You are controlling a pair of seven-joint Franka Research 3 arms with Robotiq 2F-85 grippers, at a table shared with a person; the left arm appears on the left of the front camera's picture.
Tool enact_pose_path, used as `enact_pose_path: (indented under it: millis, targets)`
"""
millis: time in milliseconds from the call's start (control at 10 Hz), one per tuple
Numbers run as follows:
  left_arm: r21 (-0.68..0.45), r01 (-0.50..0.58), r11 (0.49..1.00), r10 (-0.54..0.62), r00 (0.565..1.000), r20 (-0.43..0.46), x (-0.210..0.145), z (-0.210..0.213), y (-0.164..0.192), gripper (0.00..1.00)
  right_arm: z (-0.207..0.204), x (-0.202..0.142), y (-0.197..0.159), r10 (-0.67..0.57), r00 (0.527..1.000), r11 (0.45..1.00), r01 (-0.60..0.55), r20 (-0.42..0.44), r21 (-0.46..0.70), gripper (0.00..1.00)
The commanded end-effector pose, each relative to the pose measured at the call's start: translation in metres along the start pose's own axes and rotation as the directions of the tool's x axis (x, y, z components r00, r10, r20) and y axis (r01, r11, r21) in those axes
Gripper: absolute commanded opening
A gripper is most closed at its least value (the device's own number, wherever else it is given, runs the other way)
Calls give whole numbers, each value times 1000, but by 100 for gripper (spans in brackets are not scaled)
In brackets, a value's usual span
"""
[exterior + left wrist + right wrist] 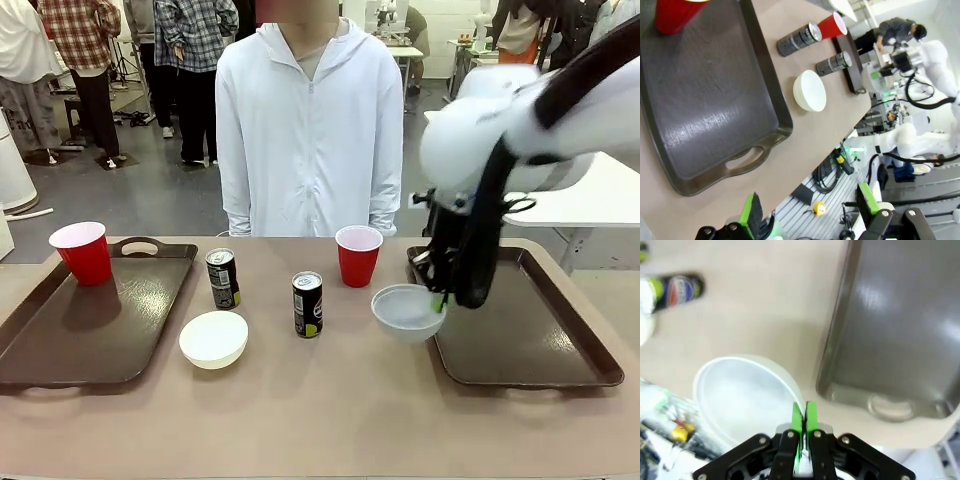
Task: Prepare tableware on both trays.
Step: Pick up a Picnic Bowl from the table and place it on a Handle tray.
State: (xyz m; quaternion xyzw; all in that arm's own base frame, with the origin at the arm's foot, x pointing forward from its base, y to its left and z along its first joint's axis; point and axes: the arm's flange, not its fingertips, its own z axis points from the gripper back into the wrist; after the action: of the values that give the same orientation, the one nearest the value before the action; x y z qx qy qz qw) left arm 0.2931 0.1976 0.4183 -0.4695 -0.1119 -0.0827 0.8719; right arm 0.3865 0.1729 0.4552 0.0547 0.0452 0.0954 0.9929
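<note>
Pale grey-blue bowl (402, 312) is caught at the tip of my right pincer (438, 300), which is pressed together on the bowl's rim, on the side nearest the right tray (520, 345). In the right wrist view the green pads (797, 417) pinch that rim with hardly a gap between them. The bowl is just beside the tray's left edge, over the table (330, 410); it is lifted.

My left pincer (810, 206) is spread wide with nothing in it, off a handle end of the left tray (95, 335).

I count two trays. There are two red cups, one (82, 250) on the left tray's far corner and one (358, 254) on the table. Two black cans stand between the trays, one (222, 278) farther left and one (307, 303) nearer me. There is one white bowl (213, 338) and the one grey-blue bowl.
</note>
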Motion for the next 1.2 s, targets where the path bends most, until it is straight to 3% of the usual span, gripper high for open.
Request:
enact_pose_path:
  millis: [0, 300, 600, 800, 1100]
  targets:
    - [-7, -13, 1000, 13, 1000, 7, 0, 1, -3, 100, 37, -41, -16, -10, 998, 999, 8, 57, 44, 0]
    - [-7, -13, 1000, 13, 1000, 7, 0, 1, -3, 100, 49, -68, -65, -4, 997, 1000, 3, 78, 20, 0]
    - [-7, -13, 1000, 13, 1000, 7, 0, 1, -3, 100, 43, -77, -136, -67, 990, 998, 67, 126, 4, 0]
    - [-7, -13, 1000, 13, 1000, 7, 0, 1, -3, 100, 34, -74, -180, -169, 970, 986, 167, 172, 27, 0]
    - [-7, -13, 1000, 13, 1000, 7, 0, 1, -3, 100, 15, -44, -205, -280, 926, 960, 261, 255, 106, 0]
